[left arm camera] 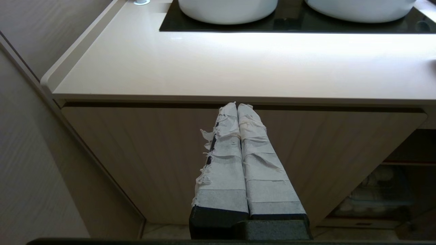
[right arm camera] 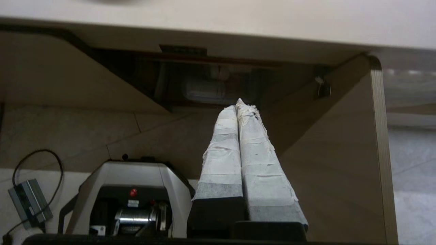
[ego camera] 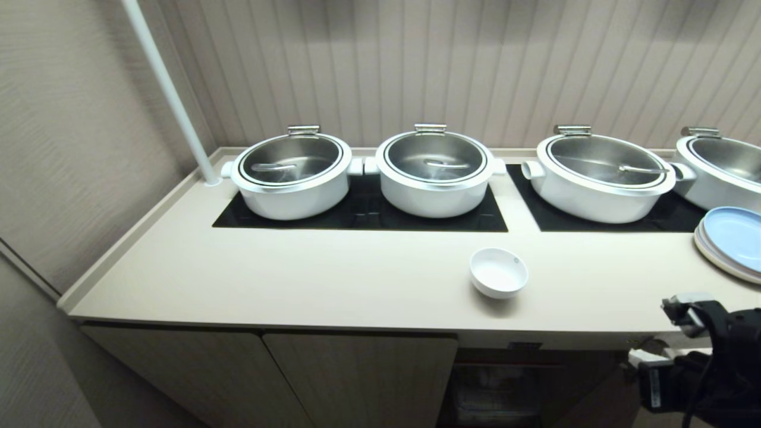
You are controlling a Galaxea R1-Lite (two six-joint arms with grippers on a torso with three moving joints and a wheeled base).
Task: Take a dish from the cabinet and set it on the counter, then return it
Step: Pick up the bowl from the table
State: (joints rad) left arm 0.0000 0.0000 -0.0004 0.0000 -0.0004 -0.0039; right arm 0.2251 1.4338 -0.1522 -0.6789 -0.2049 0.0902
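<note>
1. Here, the right hand [right arm camera: 240,105] had its taped fingers pressed together on nothing; in the right wrist view it pointed toward the dark opening of the cabinet [right arm camera: 211,85], and in the head view its arm sat at the lower right of the frame, below the bench edge.
2. The left hand [left arm camera: 236,106], likewise pressed together and empty, hung before a closed ribbed door [left arm camera: 153,153], below the front edge of the bench [left arm camera: 204,68].
3. The dish [ego camera: 498,272] stood upright on the bench, right of centre in the head view, just in front of the black cooktop panel [ego camera: 357,220] and well apart from both hands.
4. Beyond it, white pots [ego camera: 294,175] lined the back, and stacked plates [ego camera: 732,241] lay at the right edge.
5. Risk, as I judge it: a closed hand rising from below could catch the bench rim or nudge the light dish toward the pots; the open cabinet door [right arm camera: 340,153] beside the right hand also crowds the return path.
</note>
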